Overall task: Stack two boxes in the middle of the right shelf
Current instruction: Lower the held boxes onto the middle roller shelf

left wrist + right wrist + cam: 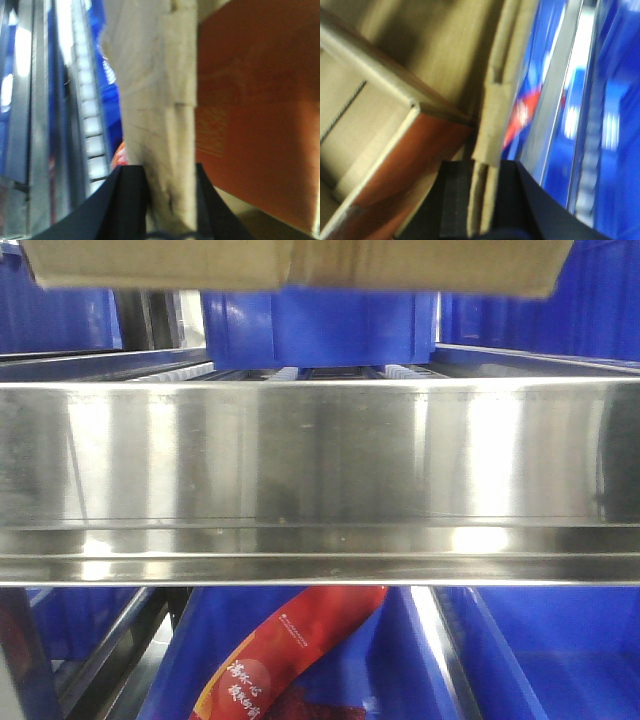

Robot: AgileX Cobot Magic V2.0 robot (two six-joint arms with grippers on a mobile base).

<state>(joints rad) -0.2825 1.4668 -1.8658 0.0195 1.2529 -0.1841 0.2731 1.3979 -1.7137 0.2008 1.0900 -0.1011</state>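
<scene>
Tan corrugated cardboard box (pixel 300 262) pinched by both pincers, left (pixel 170 172) and right (pixel 482 167); keep level, clear the shiny steel shelf (pixel 320 465) lip.

Box (pixel 300 265) above shelf (pixel 320 465)

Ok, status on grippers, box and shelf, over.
Left gripper shut on box wall. Right gripper shut on opposite wall. Box above shelf lip, not landed. No obstruction visible.
</scene>
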